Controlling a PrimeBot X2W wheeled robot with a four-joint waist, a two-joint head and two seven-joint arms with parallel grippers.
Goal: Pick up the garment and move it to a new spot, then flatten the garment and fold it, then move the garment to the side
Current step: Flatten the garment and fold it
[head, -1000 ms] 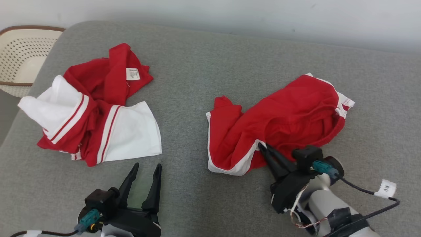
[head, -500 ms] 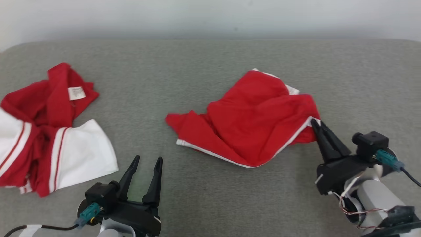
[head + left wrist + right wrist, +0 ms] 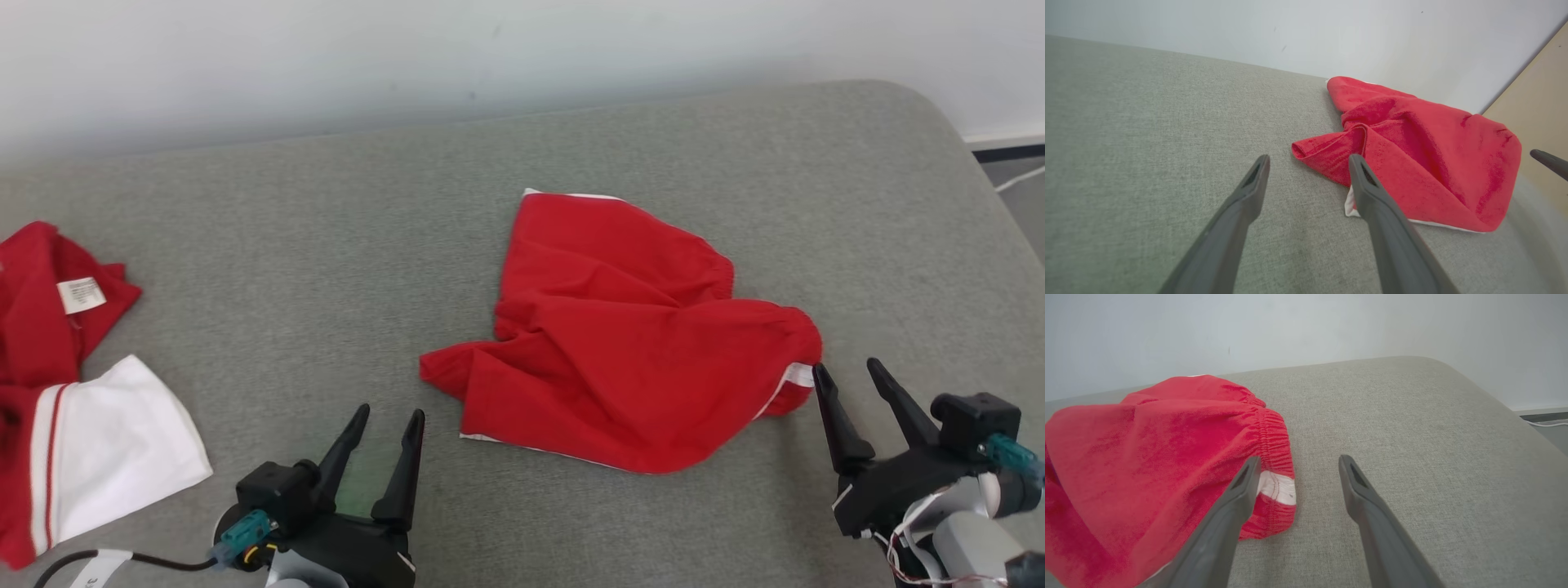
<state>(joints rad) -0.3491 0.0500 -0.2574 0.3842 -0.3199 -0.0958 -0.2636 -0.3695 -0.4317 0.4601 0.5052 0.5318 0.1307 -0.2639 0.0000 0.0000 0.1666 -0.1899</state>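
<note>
Though crumpled, red garment point(image 3: 637, 343) lengthwise left-to-right, waistband point(image 3: 1274, 437) toward spread, empty right gripper point(image 3: 844, 365); left gripper point(image 3: 390, 410) likewise spread.

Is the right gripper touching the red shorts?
Cannot tell: head view shows the open right gripper, one fingertip at the red shorts waistband; neither gap nor contact plain.

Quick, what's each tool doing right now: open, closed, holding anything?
Left tool: open, holding nothing.
Right tool: open, holding nothing, beside the crumpled red fabric garment with white trim.
</note>
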